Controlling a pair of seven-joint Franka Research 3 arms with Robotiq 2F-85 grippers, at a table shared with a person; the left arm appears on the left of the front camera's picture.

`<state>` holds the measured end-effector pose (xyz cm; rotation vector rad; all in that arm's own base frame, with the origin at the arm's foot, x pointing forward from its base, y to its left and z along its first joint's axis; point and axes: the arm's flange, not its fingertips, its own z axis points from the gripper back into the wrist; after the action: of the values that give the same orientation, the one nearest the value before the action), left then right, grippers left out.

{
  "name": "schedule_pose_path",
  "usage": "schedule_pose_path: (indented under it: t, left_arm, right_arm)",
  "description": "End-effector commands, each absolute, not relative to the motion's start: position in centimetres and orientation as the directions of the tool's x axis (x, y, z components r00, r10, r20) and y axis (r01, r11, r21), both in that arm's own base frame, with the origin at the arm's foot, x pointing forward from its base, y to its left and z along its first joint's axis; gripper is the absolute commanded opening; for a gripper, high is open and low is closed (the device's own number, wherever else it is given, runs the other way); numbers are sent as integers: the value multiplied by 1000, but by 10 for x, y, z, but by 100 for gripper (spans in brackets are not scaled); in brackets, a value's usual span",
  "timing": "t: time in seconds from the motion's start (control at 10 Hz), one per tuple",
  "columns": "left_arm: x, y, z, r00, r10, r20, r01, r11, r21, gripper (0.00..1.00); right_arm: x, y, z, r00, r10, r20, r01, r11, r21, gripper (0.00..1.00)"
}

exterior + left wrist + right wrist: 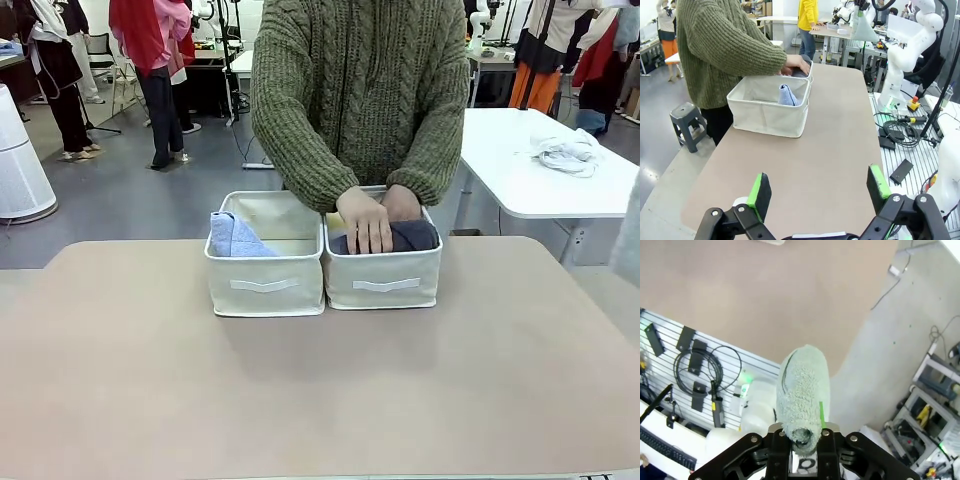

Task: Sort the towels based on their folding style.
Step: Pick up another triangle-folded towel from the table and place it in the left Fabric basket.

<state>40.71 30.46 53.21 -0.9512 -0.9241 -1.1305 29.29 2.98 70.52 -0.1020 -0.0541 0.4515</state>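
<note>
The grey-green cone towel [802, 385], pinched in the tightly closed right gripper [802, 429], seems the last unsorted; well ahead of the empty, wide-spread left gripper [817, 192], the blue cone [786, 95] lies in the nearer box [765, 116] and a person's hands [368, 218] press the dark grey roll [412, 238] into the farther box [385, 285].

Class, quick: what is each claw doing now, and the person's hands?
Left claw: open, empty.
Right claw: closed on the grey-green towel.
Person's hands: resting on the dark grey towel.

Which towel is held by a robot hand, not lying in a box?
The pale grey-green towel: the robot's right hand is shut on it. The blue towel and the dark grey towel lie in the cream boxes.
</note>
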Motion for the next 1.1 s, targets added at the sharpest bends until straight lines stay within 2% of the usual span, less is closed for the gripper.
schedule_pose_path:
  t: [0.0,0.3,1.0]
  left_arm:
    - [406,304,534,170,-290,942,979,163,-126,100]
    - [406,304,534,170,-290,942,979,163,-126,100]
    - [406,304,534,170,-290,942,979,163,-126,100]
  right_arm:
    - [320,57,714,822,562,89,-558,827,-72,18]
    - [374,139,707,672,740,32,-737,673,-62,18]
    - [387,172,690,655,755,23,-753,656,-55,18]
